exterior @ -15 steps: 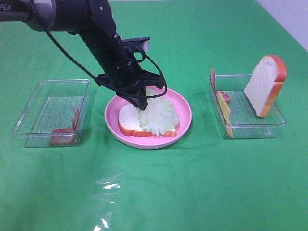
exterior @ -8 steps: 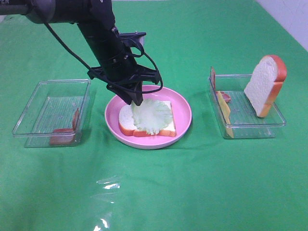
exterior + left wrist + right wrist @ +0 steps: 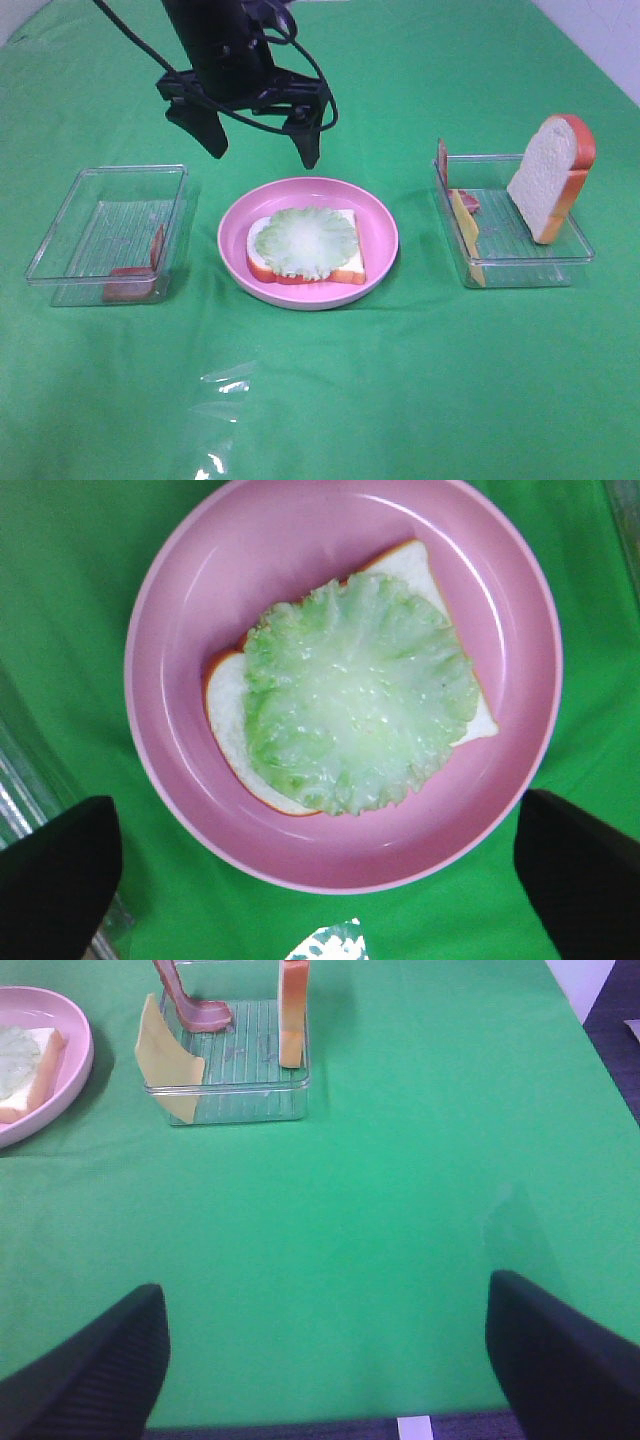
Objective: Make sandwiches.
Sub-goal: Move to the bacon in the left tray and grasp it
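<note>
The sandwich (image 3: 305, 250) so far is one bread slice (image 3: 228, 695) lying flat with one lettuce leaf (image 3: 360, 695) spread over it, in the middle of the pink plate (image 3: 385, 235). My left pincer (image 3: 262, 155) hovers above the plate's far side with its jaws spread wide, holding nothing and touching nothing. My right pincer (image 3: 330, 1365) also stands wide and empty over bare green cloth (image 3: 400, 400) on the bench, well apart from the plate.

Just right of the plate sits a clear tray (image 3: 520, 272). In it a second bread slice (image 3: 550, 175) stands on edge, leaning at the far corner. One yellow cheese slice (image 3: 465, 225) is propped against the wall nearest the plate, and one bacon strip (image 3: 190, 1000) curls upright beside it.

Left of the plate is the other clear tray (image 3: 45, 255), with red-brown bacon (image 3: 130, 283) at its near corner; I cannot tell whether that is one piece or two.

Counted: two bread slices, one lettuce leaf, one cheese slice, one plate, two trays.
</note>
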`<state>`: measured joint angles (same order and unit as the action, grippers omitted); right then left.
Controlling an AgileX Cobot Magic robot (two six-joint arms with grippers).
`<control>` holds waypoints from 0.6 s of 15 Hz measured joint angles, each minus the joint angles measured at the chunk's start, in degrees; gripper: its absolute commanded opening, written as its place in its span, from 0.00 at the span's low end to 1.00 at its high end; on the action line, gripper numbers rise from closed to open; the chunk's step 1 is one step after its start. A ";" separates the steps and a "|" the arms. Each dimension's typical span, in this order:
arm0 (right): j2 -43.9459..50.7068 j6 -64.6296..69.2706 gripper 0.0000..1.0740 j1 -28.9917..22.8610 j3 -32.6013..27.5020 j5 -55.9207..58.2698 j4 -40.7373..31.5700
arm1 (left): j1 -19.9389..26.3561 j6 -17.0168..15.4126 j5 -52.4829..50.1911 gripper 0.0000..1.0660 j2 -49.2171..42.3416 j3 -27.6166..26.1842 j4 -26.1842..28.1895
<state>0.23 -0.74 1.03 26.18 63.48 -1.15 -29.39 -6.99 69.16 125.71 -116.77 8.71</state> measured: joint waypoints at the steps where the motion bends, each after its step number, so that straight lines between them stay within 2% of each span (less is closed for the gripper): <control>1: 0.00 0.00 0.78 0.00 0.00 0.00 0.00 | 0.00 -0.40 0.00 0.95 -2.41 1.26 -0.40; 3: 0.00 0.00 0.78 0.00 0.00 0.00 0.00 | 0.00 -1.15 0.00 0.95 -6.30 5.44 -1.55; 4: 0.00 0.00 0.78 0.00 0.00 0.00 0.00 | 0.29 -3.67 0.40 0.95 -10.83 12.95 -4.53; 5: 0.00 0.00 0.78 0.00 0.00 0.00 0.00 | 1.15 -5.16 0.52 0.95 -12.43 16.10 -5.33; 9: 0.00 0.00 0.78 0.00 0.00 0.00 0.00 | 4.64 -7.16 0.80 0.95 -14.09 23.95 -6.25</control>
<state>0.23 -0.74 1.03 26.18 63.48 -1.15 -24.75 -14.15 69.96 111.61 -92.82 2.46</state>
